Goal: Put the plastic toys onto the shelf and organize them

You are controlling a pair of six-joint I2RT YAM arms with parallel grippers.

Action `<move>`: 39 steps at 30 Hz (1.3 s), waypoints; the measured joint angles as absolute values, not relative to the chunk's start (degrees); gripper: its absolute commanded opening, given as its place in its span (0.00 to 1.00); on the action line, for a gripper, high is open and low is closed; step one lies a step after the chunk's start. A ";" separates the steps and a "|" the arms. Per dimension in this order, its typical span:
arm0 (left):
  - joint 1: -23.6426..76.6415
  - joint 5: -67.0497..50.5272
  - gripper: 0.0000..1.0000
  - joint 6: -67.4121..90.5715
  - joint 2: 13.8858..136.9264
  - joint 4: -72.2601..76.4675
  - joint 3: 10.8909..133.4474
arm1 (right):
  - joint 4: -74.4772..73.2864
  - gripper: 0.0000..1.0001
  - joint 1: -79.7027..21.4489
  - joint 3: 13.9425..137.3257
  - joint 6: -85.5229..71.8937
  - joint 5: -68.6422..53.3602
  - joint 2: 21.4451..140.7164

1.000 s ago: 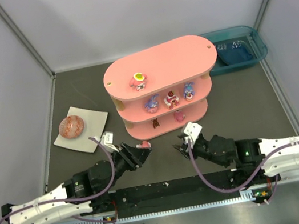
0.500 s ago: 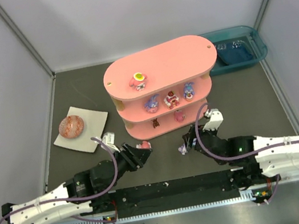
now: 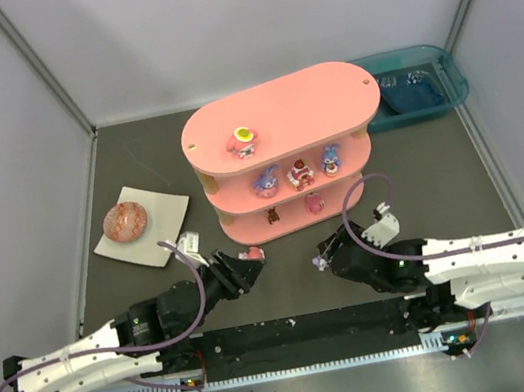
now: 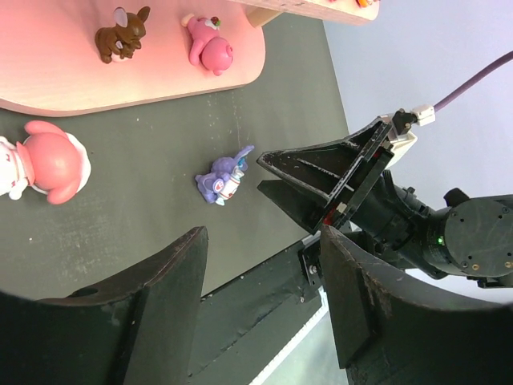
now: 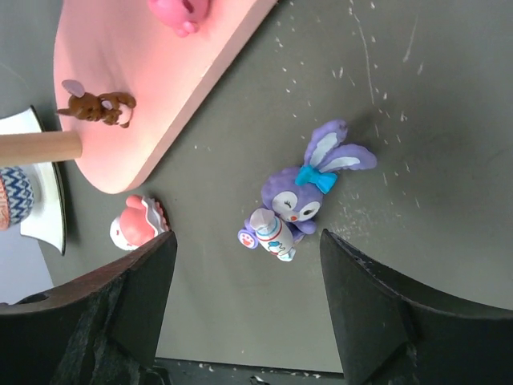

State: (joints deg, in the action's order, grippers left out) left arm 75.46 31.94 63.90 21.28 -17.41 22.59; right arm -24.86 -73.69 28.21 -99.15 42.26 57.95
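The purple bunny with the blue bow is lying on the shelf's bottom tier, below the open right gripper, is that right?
Not on the shelf. The purple bunny lies on the dark table, in front of the long edge of the bottom tier, below the open right gripper. The right wrist view shows it.

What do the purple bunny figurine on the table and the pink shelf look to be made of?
Purple bunny figurine: probably hard plastic or vinyl, glossy; smooth moulded body, painted face and bow.
Pink shelf: apparently painted wood, matte; flat even colour, and its peg post looks like bare pale wood.
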 measured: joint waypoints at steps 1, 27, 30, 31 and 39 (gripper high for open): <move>75.46 32.08 0.64 63.92 21.06 -17.45 22.46 | -24.93 0.72 -73.69 28.21 -100.55 42.15 58.48; 75.46 34.02 0.64 63.33 18.46 -18.39 21.15 | -26.46 0.72 -71.07 28.23 -113.78 39.13 67.90; 75.46 34.22 0.64 63.24 18.46 -18.50 21.15 | -26.33 0.72 -70.81 28.36 -113.97 39.18 69.28; 75.46 34.22 0.64 63.20 18.46 -18.50 21.15 | -26.30 0.72 -70.67 28.67 -114.06 39.07 69.58; 75.46 34.57 0.64 63.00 17.87 -18.92 21.15 | -21.71 0.63 -69.23 29.06 -114.24 37.95 71.99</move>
State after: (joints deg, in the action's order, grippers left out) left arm 75.46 34.57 63.00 17.87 -18.92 21.15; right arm -21.71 -69.23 29.06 -114.24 37.95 71.99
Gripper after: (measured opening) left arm 0.642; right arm 0.692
